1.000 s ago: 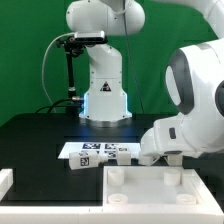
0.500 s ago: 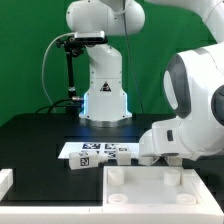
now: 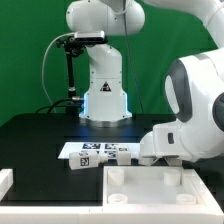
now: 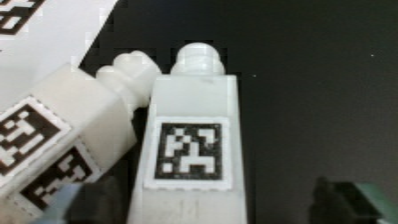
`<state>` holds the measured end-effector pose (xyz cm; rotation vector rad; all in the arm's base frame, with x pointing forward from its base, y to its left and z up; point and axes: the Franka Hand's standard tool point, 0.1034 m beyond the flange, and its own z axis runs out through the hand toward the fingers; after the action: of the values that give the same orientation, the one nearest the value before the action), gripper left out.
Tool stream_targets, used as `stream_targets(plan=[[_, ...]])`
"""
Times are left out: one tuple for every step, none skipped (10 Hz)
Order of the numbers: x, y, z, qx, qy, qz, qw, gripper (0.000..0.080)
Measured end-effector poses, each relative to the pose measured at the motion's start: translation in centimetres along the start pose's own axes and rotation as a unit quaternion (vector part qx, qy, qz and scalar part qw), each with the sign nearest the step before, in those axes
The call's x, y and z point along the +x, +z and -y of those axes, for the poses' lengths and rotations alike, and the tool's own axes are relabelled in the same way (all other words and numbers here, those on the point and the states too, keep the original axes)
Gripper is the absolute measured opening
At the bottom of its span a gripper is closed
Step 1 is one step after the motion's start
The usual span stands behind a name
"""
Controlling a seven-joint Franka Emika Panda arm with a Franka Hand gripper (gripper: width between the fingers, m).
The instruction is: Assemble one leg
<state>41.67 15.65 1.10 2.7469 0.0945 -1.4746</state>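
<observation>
Nearest lies the white panel (image 3: pixel 140 190). Just behind its far edge, on the exterior view's right, the gripper (image 3: pixel 166 158) hangs low with its fingers (image 4: pixel 356 198) spread apart, gripping nothing. Under it the leg (image 4: pixel 192 140) lies flat on the black table (image 3: pixel 40 135), close beside a second leg (image 4: pixel 71 120). Farther away, to the exterior view's left, lies the marker board (image 3: pixel 100 150).

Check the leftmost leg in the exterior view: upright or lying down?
Lying down: the leg rests lengthwise on the table, tagged side showing.
</observation>
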Motion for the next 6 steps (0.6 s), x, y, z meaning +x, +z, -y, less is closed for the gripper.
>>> stream_targets(plan=[[0.0, 0.0, 0.0, 0.000, 0.000, 0.000, 1.000, 0.0391], [0.1, -0.6, 0.0, 0.002, -0.004, -0.008, 1.000, 0.0391], [-0.2, -2.1, -0.3, 0.006, -0.011, -0.016, 1.000, 0.0286], [-0.3, -3.3, -0.6, 0.009, -0.023, -0.028, 0.999, 0.0286], [-0.2, -4.8, -0.7, 0.012, -0.027, -0.061, 0.998, 0.0286], [-0.9, -6.9, -1.1, 0.015, -0.033, -0.109, 0.993, 0.0286]])
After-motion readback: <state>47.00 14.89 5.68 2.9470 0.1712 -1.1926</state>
